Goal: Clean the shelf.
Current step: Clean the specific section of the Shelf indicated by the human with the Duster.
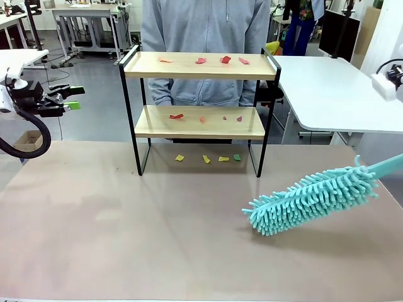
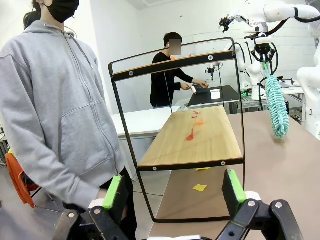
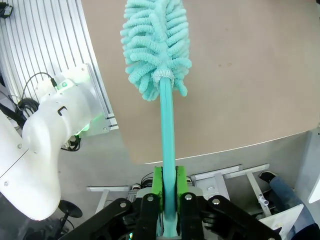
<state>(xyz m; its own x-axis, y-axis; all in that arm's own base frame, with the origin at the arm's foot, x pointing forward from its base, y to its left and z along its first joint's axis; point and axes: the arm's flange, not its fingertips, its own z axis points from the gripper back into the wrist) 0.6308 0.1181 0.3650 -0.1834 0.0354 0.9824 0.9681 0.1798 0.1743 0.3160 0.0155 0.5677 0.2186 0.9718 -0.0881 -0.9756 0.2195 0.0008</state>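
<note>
Your worktop fills the near half of the front view. A person in a grey hoodie stands at its far edge. The shelf stands upright on the worktop at the far middle, directly in front of the person, with its black legs on the surface.

On your right a teal duster hangs tilted over the worktop. Its fluffy head is low and points towards the middle, well apart from the shelf (you cannot tell whether the head touches the surface). The right fingers are clamped on the duster's handle, one green pad on either side.

The left fingers hover beyond the worktop's left edge. They are spread wide with nothing between them and point at the shelf's end.

Red scraps lie along the top board, and red bits lie on the lower board. Yellow bits, with a green one beside them, lie on the worktop under the shelf.
</note>
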